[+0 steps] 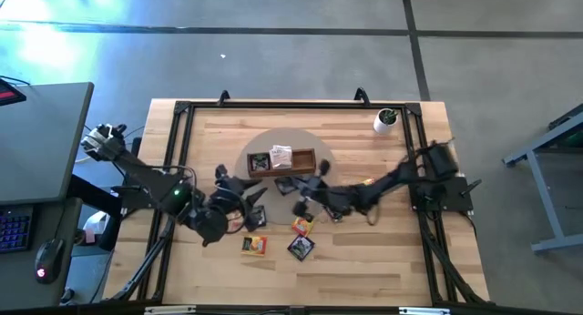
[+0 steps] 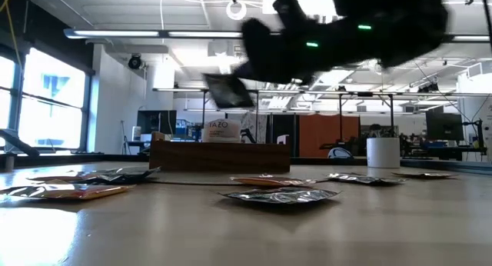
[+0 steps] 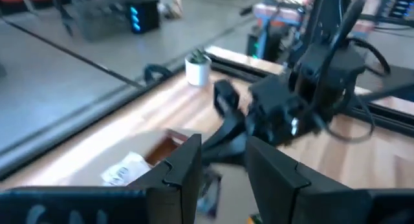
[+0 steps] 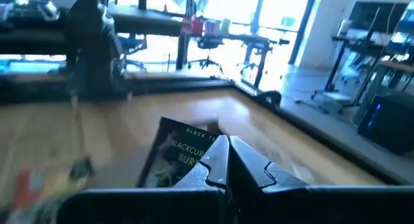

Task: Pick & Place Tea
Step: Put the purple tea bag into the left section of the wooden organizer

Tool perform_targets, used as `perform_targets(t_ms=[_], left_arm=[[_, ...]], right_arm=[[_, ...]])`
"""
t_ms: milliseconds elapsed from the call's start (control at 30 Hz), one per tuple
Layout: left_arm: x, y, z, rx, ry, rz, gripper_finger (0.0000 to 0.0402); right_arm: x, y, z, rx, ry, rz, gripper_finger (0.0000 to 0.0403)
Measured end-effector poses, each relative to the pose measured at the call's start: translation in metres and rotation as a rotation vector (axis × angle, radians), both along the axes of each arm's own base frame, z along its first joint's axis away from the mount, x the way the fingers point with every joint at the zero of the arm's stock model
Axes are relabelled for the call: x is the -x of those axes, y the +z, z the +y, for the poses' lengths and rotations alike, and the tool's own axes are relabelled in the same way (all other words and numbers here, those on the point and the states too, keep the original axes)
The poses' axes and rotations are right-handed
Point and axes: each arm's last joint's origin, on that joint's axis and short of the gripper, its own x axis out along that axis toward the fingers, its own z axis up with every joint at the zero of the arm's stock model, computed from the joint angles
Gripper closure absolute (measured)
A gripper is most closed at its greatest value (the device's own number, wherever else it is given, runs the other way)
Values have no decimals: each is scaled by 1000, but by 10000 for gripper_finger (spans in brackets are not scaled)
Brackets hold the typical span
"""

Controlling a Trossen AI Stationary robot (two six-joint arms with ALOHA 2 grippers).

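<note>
The right tool (image 4: pixel 223 160) is pinched shut on a black tea sachet (image 4: pixel 178 159), held clear above the table (image 1: pixel 364 260) just beside the wooden tray (image 1: pixel 301 157). The left tool (image 3: pixel 223 166), fingers parted and empty, waits near the sachets (image 1: pixel 301 247) scattered toward the front edge. A white plant pot stands at the far corner, well apart.

I'm running this in a robotics lab set in an open-plan office: a wooden table (image 1: pixel 364 260) framed by black rails on a grey concrete floor (image 1: pixel 273 51), a keyboard (image 1: pixel 14 231) and mouse (image 1: pixel 47 258) beside it, monitors (image 2: pixel 443 128), office chairs (image 4: pixel 210 46), tall windows (image 2: pixel 46 104) and ceiling strip lights (image 2: pixel 131 34) beyond.
</note>
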Motion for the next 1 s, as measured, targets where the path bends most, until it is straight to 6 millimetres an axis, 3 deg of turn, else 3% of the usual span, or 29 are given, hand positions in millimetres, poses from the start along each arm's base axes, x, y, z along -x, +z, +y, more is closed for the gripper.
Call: perform_targets(t_ms=[233, 400, 500, 700, 867, 1000], left_arm=[[2, -1, 0, -47, 8, 24, 283], [2, -4, -1, -34, -19, 40, 283], [1, -9, -3, -13, -55, 66, 283], [3, -15, -4, 49, -93, 93, 283], [9, -17, -11, 79, -97, 80, 283], [12, -15, -17, 76, -97, 49, 283]], right_arm=[[-91, 10, -22, 28, -127, -23, 403], [-132, -5, -40, 78, -277, 93, 403], [-142, -15, -48, 87, -356, 144, 403], [-142, -18, -51, 104, -461, 167, 403], [-144, -18, -55, 64, -393, 140, 402], [-147, -22, -69, -51, -279, 106, 395]])
